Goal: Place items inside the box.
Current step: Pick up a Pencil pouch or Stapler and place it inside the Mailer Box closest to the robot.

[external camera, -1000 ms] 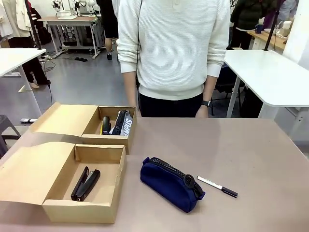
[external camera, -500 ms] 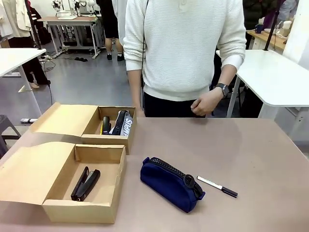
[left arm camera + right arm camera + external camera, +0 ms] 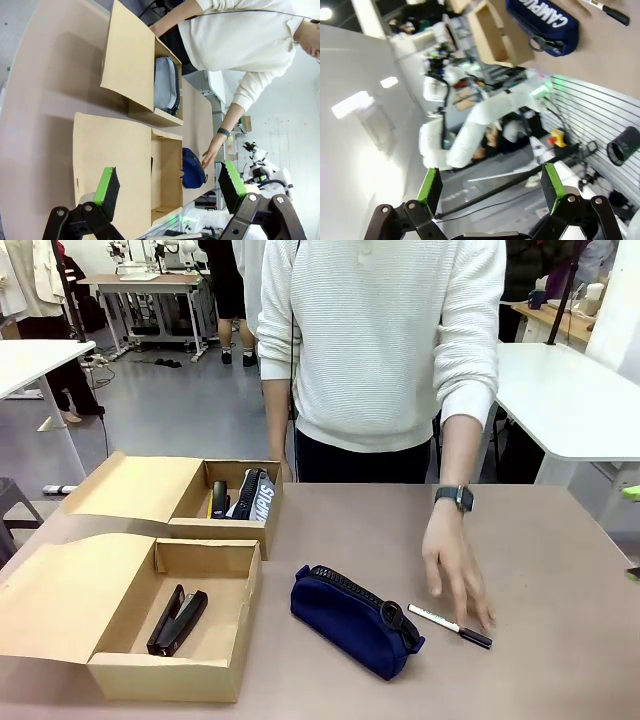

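The box (image 3: 165, 678) stands open at the table's front left, its curved flap lying out to the left, with a black stapler (image 3: 178, 620) inside. A navy-blue pouch (image 3: 355, 620) lies at the middle, and a white marker with a black cap (image 3: 450, 625) lies to its right. The person's hand (image 3: 455, 570) reaches down onto the marker. My left gripper (image 3: 169, 182) hangs open short of the boxes, empty, with the pouch (image 3: 192, 167) beyond it. My right gripper (image 3: 489, 184) is open and empty, tilted away from the table; the pouch (image 3: 545, 17) and marker (image 3: 607, 10) show far off.
A smaller brown box (image 3: 225, 532) stands behind the larger one, holding a black stapler, something yellow and a printed pouch. The person stands at the far edge in a white sweater. White tables flank the scene.
The person's arm has swung from their side out over the table, and the hand has come down onto the marker. The boxes, pouch and stapler have not moved.
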{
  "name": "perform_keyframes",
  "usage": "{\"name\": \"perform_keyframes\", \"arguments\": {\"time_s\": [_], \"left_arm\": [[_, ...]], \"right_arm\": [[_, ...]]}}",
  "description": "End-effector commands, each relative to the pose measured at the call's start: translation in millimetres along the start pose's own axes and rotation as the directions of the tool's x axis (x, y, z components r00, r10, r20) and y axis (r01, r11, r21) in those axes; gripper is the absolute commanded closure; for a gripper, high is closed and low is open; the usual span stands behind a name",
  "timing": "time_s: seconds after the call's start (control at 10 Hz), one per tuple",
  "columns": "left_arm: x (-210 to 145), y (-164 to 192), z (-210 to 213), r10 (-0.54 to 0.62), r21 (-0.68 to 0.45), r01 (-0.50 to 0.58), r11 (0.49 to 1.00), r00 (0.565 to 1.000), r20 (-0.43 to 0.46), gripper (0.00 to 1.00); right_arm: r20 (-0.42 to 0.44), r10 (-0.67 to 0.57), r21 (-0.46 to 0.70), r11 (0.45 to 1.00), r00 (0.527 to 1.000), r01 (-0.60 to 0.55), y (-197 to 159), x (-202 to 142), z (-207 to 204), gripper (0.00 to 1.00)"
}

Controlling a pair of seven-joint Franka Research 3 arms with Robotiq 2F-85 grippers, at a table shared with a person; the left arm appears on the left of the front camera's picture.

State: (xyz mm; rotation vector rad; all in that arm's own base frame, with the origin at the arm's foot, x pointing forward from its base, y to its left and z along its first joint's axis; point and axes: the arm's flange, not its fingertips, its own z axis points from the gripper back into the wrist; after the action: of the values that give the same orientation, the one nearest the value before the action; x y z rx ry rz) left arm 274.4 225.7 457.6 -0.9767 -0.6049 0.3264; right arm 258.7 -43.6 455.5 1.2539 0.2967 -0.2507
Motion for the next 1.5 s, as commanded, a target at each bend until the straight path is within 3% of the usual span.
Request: {"name": "perform_keyframes", "arguments": {"time_s": [0.0, 0.1, 0.2, 0.3, 0.6, 0.9, 1.1, 1.2, 1.4], "left_arm": [[-0.1, 0.2, -1.4, -0.015, -0.02, 0.015, 1.0, 1.0, 0.01, 0.0], [-0.1, 0.2, -1.4, -0.015, -0.02, 0.015, 1.0, 1.0, 0.01, 0.0], [-0.1, 0.2, -1.4, -0.015, -0.02, 0.015, 1.0, 1.0, 0.01, 0.0], [-0.1, 0.2, -1.4, -0.015, -0.02, 0.015, 1.0, 1.0, 0.01, 0.0], [-0.1, 0.2, -1.4, -0.015, -0.02, 0.015, 1.0, 1.0, 0.01, 0.0], [-0.1, 0.2, -1.4, -0.015, -0.02, 0.015, 1.0, 1.0, 0.01, 0.0], [-0.1, 0.2, -1.4, -0.015, -0.02, 0.015, 1.0, 1.0, 0.01, 0.0], [-0.1, 0.2, -1.4, -0.015, -0.02, 0.015, 1.0, 1.0, 0.01, 0.0], [-0.1, 0.2, -1.4, -0.015, -0.02, 0.015, 1.0, 1.0, 0.01, 0.0]], "right_arm": [[-0.008, 0.058, -0.149, 0.987, 0.998, -0.059, 28.9, 13.6, -3.8, 0.0], [0.065, 0.124, -0.034, 0.992, 0.99, -0.122, 6.2, -3.4, 41.9, 0.0], [0.058, 0.167, 0.017, 0.986, 0.984, -0.168, -18.7, -24.3, 73.4, 0.0], [0.117, 0.178, 0.037, 0.982, 0.977, -0.183, -40.7, -41.7, 93.9, 0.0], [0.223, 0.21, 0.075, 0.97, 0.952, -0.231, -70.5, -37.0, 101.3, 0.0], [0.224, 0.179, 0.006, 0.983, 0.958, -0.185, -51.3, -29.4, 84.3, 0.0], [0.149, 0.239, -0.195, 0.958, 0.959, -0.209, 7.4, -24.5, 34.1, 0.0], [0.033, 0.275, -0.336, 0.909, 0.961, -0.248, 48.4, -6.3, -15.5, 0.0], [-0.206, 0.303, -0.502, 0.784, 0.93, -0.366, 95.9, 26.9, -99.6, 0.0]]}}
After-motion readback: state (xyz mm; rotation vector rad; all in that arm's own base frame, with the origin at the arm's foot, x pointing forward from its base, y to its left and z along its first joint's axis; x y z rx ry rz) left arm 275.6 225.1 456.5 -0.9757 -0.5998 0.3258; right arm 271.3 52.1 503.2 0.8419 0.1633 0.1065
